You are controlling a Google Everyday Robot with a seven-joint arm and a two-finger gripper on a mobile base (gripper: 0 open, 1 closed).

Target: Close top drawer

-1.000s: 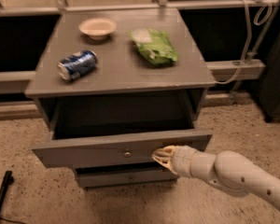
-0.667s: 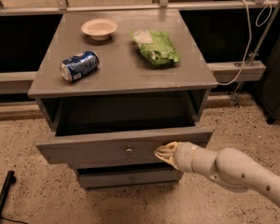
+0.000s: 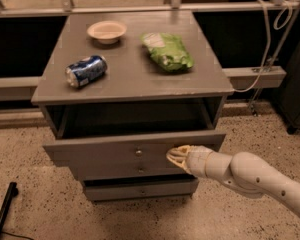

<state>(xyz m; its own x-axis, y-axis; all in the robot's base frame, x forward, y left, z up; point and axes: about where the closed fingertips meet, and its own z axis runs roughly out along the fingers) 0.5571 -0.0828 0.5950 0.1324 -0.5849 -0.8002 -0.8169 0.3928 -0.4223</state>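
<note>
The top drawer (image 3: 105, 150) is a wide grey front with a small round metal knob (image 3: 138, 152) at its centre. It stands partly pulled out of the grey cabinet (image 3: 130, 79), with a dark gap above it. My gripper (image 3: 174, 155) comes in from the right on a cream arm and rests against the drawer front, just right of the knob. Two more grey drawer fronts sit below, the middle one (image 3: 115, 171) and the bottom one (image 3: 140, 189).
On the cabinet top lie a blue can on its side (image 3: 86, 70), a small beige bowl (image 3: 107, 31) and a green snack bag (image 3: 167, 51). A white cable (image 3: 270, 44) hangs at the right. A black object (image 3: 2, 209) stands on the speckled floor at lower left.
The drawer front has moved inward toward the cabinet, and my gripper has moved with it, staying pressed on the front right of the knob.
</note>
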